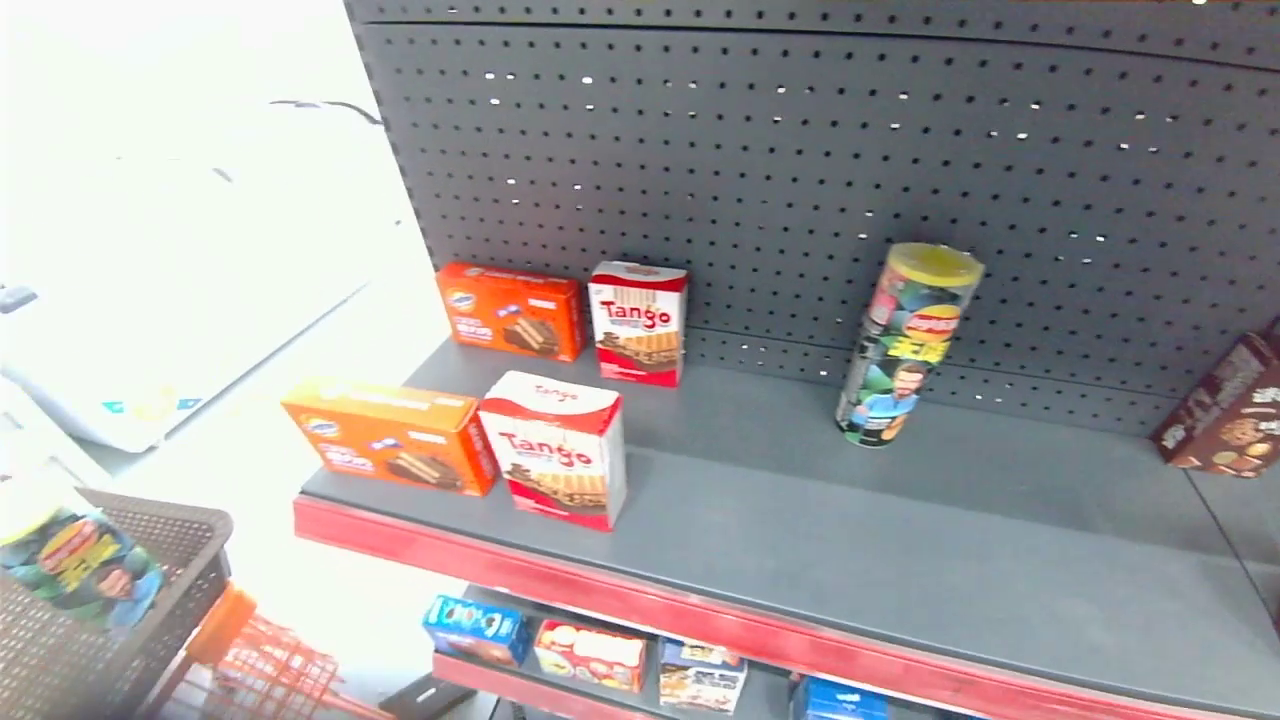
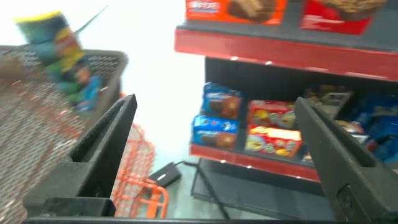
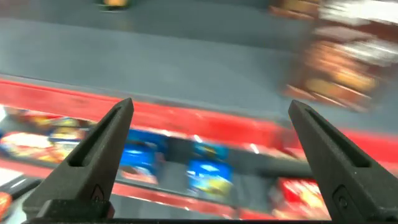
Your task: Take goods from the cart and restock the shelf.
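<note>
A chip can with a yellow lid (image 1: pixel 905 345) stands upright on the grey shelf (image 1: pixel 850 540) against the pegboard. A second can of the same kind (image 1: pixel 75 555) sits in the dark basket of the cart (image 1: pixel 150 610) at the lower left; the left wrist view shows this can (image 2: pixel 59 56) too. My left gripper (image 2: pixel 217 162) is open and empty, low beside the cart and facing the lower shelf. My right gripper (image 3: pixel 211 162) is open and empty in front of the shelf's red front edge (image 3: pixel 186 118).
Two orange boxes (image 1: pixel 395 435) (image 1: pixel 512 310) and two red-and-white wafer boxes (image 1: pixel 560 448) (image 1: pixel 640 320) stand at the shelf's left. A brown box (image 1: pixel 1225 410) leans at the far right. The lower shelf holds several blue and red packs (image 1: pixel 590 655). An orange cart frame (image 1: pixel 270 670) is below.
</note>
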